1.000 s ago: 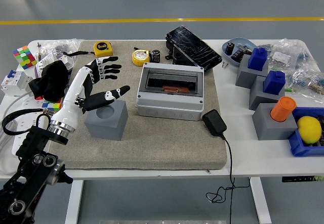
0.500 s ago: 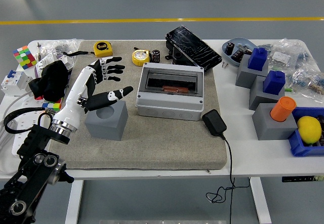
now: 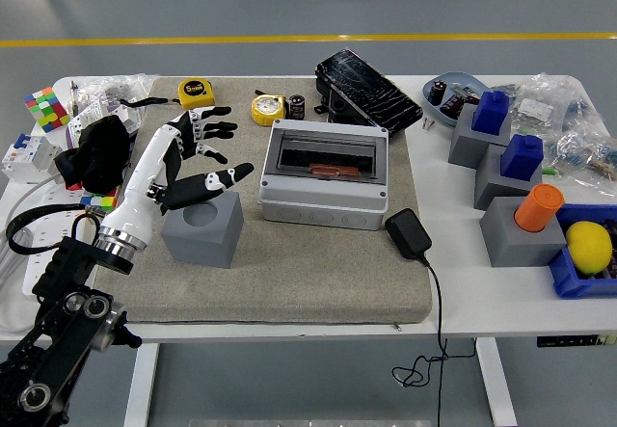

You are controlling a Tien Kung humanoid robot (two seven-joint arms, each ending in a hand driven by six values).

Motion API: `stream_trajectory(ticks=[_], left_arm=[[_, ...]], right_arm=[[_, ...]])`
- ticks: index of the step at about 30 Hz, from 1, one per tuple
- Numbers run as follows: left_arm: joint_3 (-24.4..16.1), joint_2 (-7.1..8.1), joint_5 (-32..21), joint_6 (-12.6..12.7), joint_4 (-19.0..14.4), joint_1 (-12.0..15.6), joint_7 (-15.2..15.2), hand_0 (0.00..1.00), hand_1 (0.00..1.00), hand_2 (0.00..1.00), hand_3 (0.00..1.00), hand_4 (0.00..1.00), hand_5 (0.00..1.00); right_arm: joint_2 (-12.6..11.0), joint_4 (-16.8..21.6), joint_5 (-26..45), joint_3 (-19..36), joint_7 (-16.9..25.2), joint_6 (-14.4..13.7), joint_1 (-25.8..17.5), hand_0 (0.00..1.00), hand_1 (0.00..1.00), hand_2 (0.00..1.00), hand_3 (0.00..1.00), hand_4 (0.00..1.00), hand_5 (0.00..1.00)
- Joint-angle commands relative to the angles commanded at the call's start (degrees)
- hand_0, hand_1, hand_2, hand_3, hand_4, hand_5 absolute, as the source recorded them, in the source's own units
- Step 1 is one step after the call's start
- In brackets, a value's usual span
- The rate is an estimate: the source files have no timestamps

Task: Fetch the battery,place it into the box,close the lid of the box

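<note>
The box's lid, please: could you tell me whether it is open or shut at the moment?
Shut. The see-through lid lies over the grey box, leaving the recessed interior with its orange-brown part visible from above.

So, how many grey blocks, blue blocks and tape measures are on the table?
Grey blocks: 4
Blue blocks: 2
Tape measures: 2
Total: 8
</note>
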Motion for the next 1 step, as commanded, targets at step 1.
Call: stream_trajectory(ticks=[1], left_arm=[[0.01,-0.08,0.05,-0.01,0.03,-0.1,0.08,0.404,0.65,0.686,0.755,0.998,0.255]], right_arm=[[0.02,0.0,0.04,0.01,0.01,0.01,0.01,0.779,0.739,0.751,0.773,0.998,0.598]])
